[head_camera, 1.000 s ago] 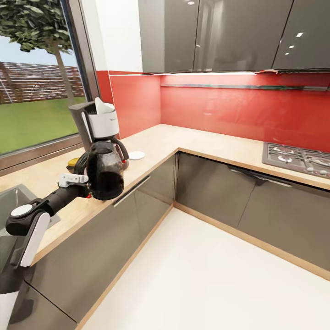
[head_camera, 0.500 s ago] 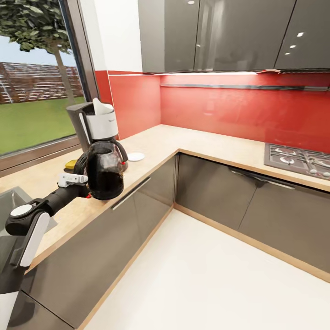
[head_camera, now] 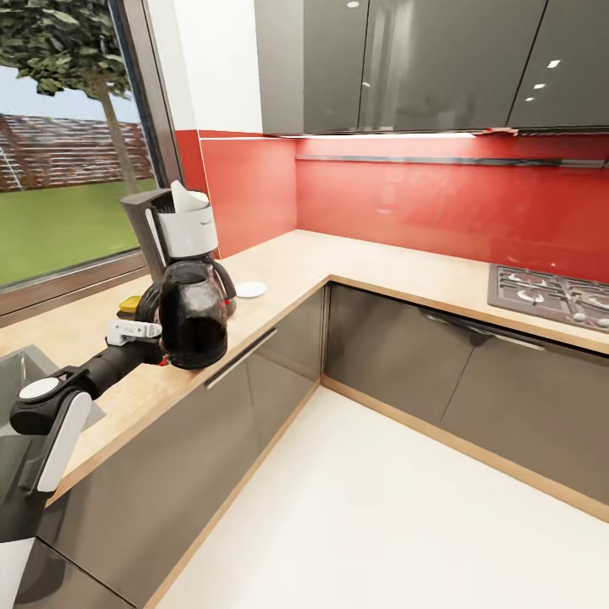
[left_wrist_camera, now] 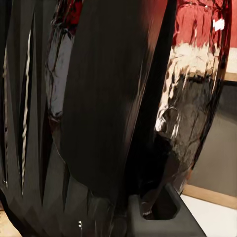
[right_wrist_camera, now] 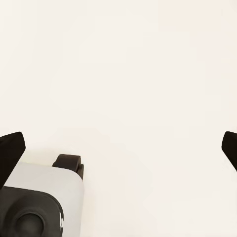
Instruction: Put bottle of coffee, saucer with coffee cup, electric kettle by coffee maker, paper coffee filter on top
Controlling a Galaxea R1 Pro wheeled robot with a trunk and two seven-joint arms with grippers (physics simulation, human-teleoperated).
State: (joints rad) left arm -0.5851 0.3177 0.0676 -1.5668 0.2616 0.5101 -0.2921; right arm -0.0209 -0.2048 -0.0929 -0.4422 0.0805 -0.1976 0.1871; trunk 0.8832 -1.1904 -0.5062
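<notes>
Kettle [head_camera: 194,321]: clamped in left gripper [head_camera: 154,331], held above countertop [head_camera: 279,262] edge just before coffee maker [head_camera: 179,230]. View crept nearer since a second ago; set-down pending. Right gripper [right_wrist_camera: 118,143]: fingers spread, empty.

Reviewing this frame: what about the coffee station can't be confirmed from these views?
- Coffee cup: not identifiable; the saucer looks bare, too small to be sure.
- Bottle of coffee: mostly hidden in the head view behind the electric kettle.
- Left gripper: finger contact on the kettle handle is hidden by the kettle body.
- Coffee maker: carafe hidden behind the kettle.
</notes>
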